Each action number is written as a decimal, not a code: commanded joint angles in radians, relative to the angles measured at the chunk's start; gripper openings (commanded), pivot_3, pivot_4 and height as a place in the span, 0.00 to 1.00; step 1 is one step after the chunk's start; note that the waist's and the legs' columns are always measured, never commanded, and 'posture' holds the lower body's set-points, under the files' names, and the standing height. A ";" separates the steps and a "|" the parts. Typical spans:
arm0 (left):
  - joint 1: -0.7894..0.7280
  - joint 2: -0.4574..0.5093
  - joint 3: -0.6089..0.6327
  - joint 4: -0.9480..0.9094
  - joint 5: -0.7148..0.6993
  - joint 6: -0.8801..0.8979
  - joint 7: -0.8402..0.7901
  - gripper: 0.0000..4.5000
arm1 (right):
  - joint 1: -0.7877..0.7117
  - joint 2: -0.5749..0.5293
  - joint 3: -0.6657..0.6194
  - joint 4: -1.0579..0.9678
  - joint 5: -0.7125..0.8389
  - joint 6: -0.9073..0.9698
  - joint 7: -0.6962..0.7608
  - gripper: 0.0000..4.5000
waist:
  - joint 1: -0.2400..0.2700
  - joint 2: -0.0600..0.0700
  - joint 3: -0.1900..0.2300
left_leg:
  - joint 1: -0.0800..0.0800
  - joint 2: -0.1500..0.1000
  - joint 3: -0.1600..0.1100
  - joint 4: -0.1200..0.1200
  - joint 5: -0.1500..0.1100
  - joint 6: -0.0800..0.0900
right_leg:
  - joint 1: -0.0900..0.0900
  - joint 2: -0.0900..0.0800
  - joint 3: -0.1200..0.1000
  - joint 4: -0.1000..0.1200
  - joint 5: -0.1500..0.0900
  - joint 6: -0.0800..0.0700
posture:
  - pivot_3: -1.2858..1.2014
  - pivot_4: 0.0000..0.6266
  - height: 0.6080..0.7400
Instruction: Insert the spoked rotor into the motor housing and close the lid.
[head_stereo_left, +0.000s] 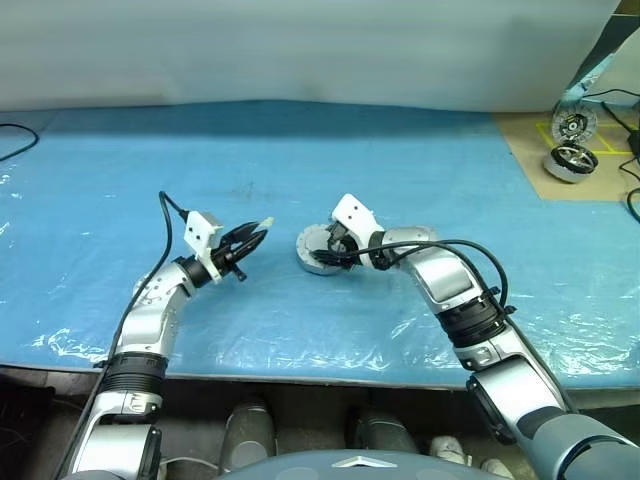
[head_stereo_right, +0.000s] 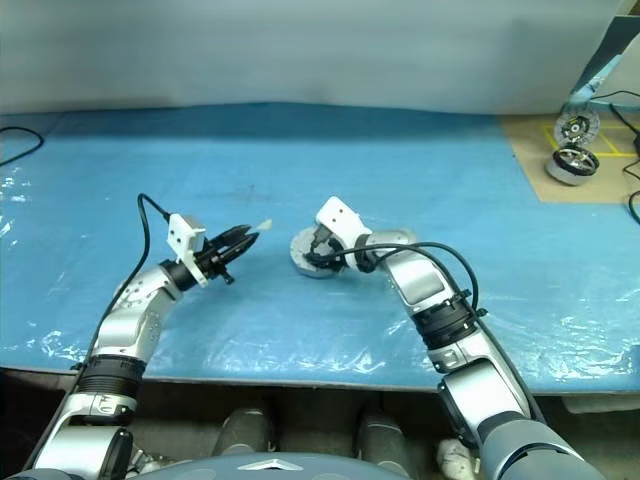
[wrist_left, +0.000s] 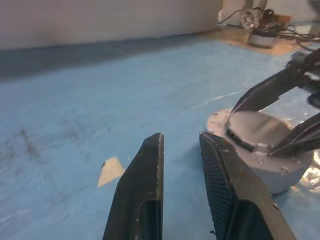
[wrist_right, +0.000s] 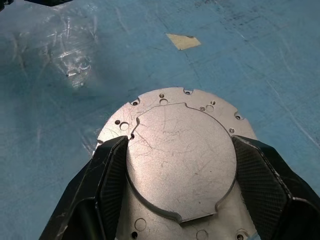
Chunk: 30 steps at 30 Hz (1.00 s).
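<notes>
1. The motor housing (head_stereo_left: 318, 251) sits on the blue-covered worktop (head_stereo_left: 420, 170), about the middle of the head view, just on the 9 o'clock side of the right arm's wrist.
2. The lid (wrist_right: 181, 161), a scratched grey metal disc with notches cut into its edge, lies on top of the housing, whose drilled flange shows around it.
3. The right claw (wrist_right: 179, 167) reaches over the housing from the 3 o'clock side. Its two black fingers (wrist_right: 111, 172) stand wide apart, one on each side of the lid's raised disc, right at its edge; whether they press on it I cannot tell.
4. The left claw (head_stereo_left: 252, 241) is off toward 9 o'clock of the housing, near it but apart, pointing toward it. Its fingers (wrist_left: 142, 192) are close together with a narrow gap between them and nothing in it.
5. A small pale scrap of tape (wrist_left: 110, 170) lies on the worktop just past the left claw's tips.
6. Far toward 2 o'clock, on a brown board (head_stereo_left: 530, 150), stand a shiny silver wheel (head_stereo_left: 571, 162) and a spoked round part (head_stereo_left: 575, 125), well apart from both arms.
</notes>
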 joint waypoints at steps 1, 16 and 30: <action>0.033 0.002 -0.024 -0.112 -0.021 0.032 -0.016 0.26 | 0.070 -0.013 0.087 0.162 -0.012 0.082 0.049 0.65 | -0.005 0.000 0.000 | 0.000 0.000 0.000 0.000 0.000 0.000 | 0.000 0.000 0.000 0.000 0.000 0.000 | 0.52 0.24 1.00; 0.014 -0.041 -0.074 0.016 0.087 -0.058 0.070 0.13 | 0.023 0.018 0.052 0.403 -0.048 -0.091 0.034 0.65 | -0.014 0.000 0.000 | 0.011 0.003 0.000 0.002 0.000 0.000 | 0.010 -0.001 0.002 0.001 -0.006 -0.007 | 0.52 0.24 1.00; -0.309 -0.194 -0.080 0.631 0.173 -0.298 0.029 0.01 | 0.121 0.017 0.063 0.203 -0.039 0.015 -0.013 0.65 | -0.010 -0.001 -0.006 | 0.016 0.001 -0.002 0.001 -0.001 0.001 | 0.014 -0.001 0.001 0.003 -0.004 -0.005 | 0.52 0.24 1.00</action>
